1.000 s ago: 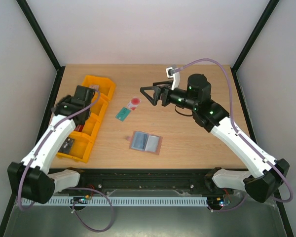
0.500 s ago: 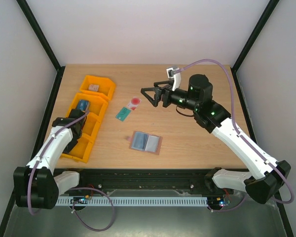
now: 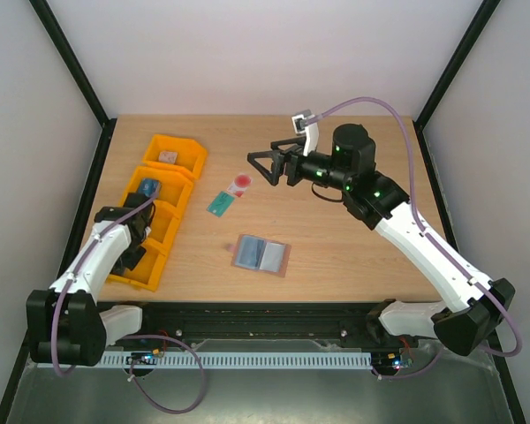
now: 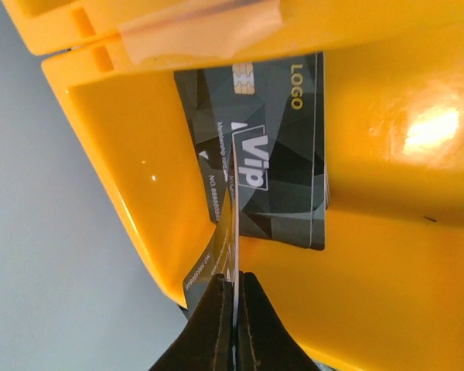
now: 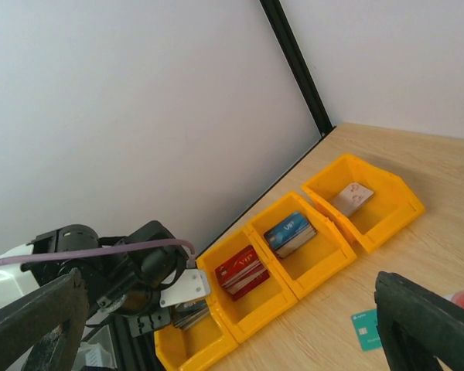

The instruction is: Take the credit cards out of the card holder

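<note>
The card holder (image 3: 261, 254) lies open and flat on the table, grey-blue inside up. Beyond it lie the two credit cards: the teal one (image 3: 219, 204) (image 5: 367, 328) and the pale one with a red round mark (image 3: 239, 185). My right gripper (image 3: 267, 168) hangs open and empty above the table, just right of the pale card. My left gripper (image 4: 233, 277) is down in the nearest orange bin (image 3: 122, 269), shut on a thin black card (image 4: 230, 232) seen edge-on. A stack of black VIP cards (image 4: 271, 154) lies right behind it.
A row of orange bins (image 3: 199, 159) runs along the table's left side. They hold a pale card (image 5: 352, 199), blue cards (image 5: 291, 230), red cards (image 5: 243, 272) and black cards. The left arm (image 3: 102, 243) reaches over the near end of the row.
My left arm has swung from the far bins back to the nearest bin, gripper shut all the while. The right gripper has shifted slightly left and stays open.
</note>
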`<state>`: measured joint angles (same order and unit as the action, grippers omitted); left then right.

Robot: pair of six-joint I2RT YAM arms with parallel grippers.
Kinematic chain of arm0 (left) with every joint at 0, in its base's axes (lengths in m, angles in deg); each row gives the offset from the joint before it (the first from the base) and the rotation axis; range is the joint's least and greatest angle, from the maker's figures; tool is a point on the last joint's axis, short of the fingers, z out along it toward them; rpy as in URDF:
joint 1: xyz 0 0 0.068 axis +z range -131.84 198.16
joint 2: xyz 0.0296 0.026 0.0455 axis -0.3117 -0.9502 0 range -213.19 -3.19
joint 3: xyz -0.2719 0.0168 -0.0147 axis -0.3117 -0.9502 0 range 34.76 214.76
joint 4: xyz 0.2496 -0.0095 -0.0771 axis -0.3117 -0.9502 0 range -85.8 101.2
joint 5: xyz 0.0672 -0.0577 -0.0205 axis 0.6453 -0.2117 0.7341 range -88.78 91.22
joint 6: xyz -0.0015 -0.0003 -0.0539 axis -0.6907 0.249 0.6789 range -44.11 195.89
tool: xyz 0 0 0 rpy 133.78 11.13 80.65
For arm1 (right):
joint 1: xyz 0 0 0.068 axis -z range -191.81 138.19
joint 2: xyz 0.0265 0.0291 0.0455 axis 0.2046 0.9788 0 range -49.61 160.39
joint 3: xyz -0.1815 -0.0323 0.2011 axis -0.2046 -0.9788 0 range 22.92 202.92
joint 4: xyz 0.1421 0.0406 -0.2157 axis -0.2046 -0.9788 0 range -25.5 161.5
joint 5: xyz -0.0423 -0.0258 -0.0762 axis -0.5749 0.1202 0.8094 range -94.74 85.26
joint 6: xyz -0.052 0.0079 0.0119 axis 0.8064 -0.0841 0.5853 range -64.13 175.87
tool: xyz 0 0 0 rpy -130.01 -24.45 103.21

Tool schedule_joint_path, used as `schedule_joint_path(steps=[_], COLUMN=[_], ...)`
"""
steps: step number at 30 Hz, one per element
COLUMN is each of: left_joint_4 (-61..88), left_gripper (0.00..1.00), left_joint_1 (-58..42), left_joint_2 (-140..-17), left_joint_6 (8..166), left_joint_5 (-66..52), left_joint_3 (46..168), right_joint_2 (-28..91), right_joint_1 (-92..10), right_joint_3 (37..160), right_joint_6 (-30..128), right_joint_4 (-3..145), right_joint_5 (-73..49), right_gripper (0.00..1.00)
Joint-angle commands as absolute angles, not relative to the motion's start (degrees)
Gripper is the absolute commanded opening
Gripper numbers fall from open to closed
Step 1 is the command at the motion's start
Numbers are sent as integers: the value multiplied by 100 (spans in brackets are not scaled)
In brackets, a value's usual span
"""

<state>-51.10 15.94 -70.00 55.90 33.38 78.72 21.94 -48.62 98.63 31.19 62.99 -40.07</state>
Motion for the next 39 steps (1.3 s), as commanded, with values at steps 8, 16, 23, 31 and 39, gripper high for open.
schedule_joint_path(steps=[8, 16, 23, 31, 39], left_joint_4=[-5160, -4300, -4307, -4492, -4861], left_gripper=[2, 2, 11, 56, 61], left_joint_1=[1772, 2050, 2045, 1957, 1782], left_joint_2=[-7098, -7651, -7815, -7624, -7345], left_joint_6=[5815, 5937, 5954, 5849, 5682], left_joint_5=[2901, 4058, 3662, 3406, 2609], left_joint_3=[7975, 7771, 7766, 7876, 8439], right_joint_2=[2385, 2379, 2413, 2389, 2342], right_joint_1=[-4854, -4854, -4856, -4854, -4854], right_joint_3=[10403, 10382, 10381, 10348, 10339], right_joint_6=[3362, 3377, 3429, 3452, 3519], right_joint_4=[5725, 5763, 5762, 5762, 5769], right_joint_5=[-3975, -3972, -4031, -4069, -4066], right_gripper=[99, 99, 99, 99, 99])
